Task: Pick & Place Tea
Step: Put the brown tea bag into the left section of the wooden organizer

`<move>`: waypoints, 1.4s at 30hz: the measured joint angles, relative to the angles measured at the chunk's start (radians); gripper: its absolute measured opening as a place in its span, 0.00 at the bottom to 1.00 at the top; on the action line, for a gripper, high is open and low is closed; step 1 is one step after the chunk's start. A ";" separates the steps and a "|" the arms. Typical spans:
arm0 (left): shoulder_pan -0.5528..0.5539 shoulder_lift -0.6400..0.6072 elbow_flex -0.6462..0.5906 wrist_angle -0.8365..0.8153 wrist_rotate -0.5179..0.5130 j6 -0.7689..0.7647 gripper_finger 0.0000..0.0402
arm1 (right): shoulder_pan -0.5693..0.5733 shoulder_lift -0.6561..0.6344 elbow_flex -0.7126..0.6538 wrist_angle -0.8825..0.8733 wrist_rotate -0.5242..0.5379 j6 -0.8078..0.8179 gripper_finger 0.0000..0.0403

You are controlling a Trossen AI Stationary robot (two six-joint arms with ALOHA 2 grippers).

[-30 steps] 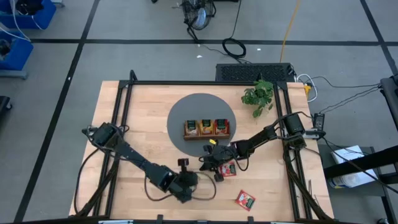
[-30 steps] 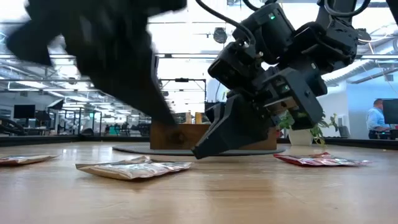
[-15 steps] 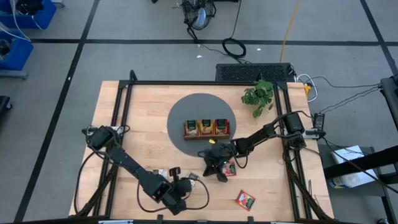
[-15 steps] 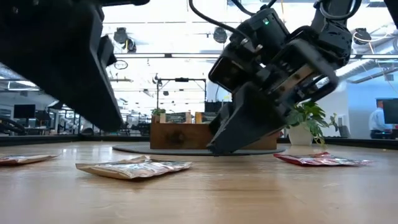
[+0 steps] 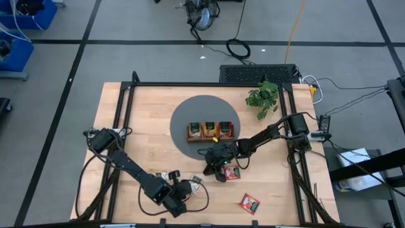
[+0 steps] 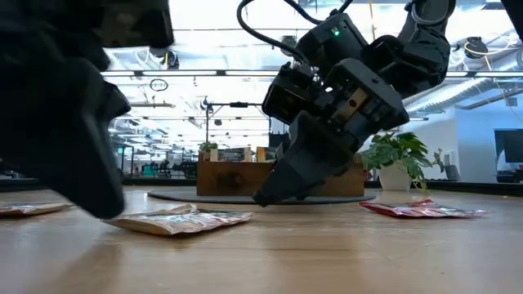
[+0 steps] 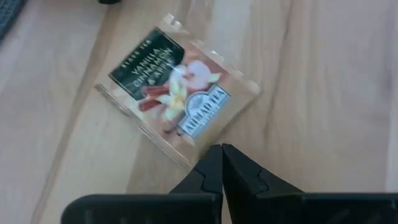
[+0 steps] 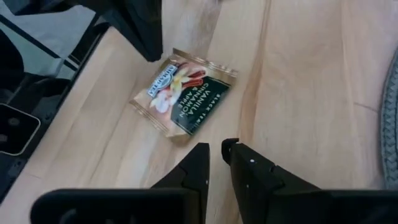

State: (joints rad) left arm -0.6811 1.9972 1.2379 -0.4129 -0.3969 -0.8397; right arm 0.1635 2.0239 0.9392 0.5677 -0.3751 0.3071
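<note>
On the wooden surface (image 5: pixel 145 126) a wooden tray (image 5: pixel 210 131) sits on a round grey mat (image 5: pixel 190 117), with tea sachets standing in its three compartments. A potted plant (image 5: pixel 262 97) stands at the far right.

The left tool (image 7: pixel 222 149) hovers low at the near edge of the surface, its fingers pressed together and empty, just beside a cream tea sachet (image 7: pixel 177 101) with a dark label that lies flat on the wood.

The right tool (image 8: pixel 215 149) hangs low near the mat's near edge with a narrow gap between its fingers, holding nothing. A red sachet (image 5: pixel 231 171) lies just beside it, and another red sachet (image 5: pixel 249 203) lies nearer, to the right.
</note>
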 joint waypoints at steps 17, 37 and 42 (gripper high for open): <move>0.085 0.044 0.004 0.035 -0.004 0.069 0.02 | 0.010 -0.002 0.001 -0.096 -0.020 0.020 0.12; 0.124 0.116 0.007 0.082 -0.030 0.064 0.01 | 0.024 -0.052 -0.004 -0.178 -0.081 0.004 0.12; 0.116 0.117 0.006 0.083 -0.027 0.068 0.03 | 0.049 -0.200 -0.007 -0.402 0.001 -0.045 0.12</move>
State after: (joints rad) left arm -0.5654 2.1138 1.2438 -0.3302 -0.4242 -0.7717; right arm 0.2128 1.8235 0.9321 0.1654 -0.3745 0.2622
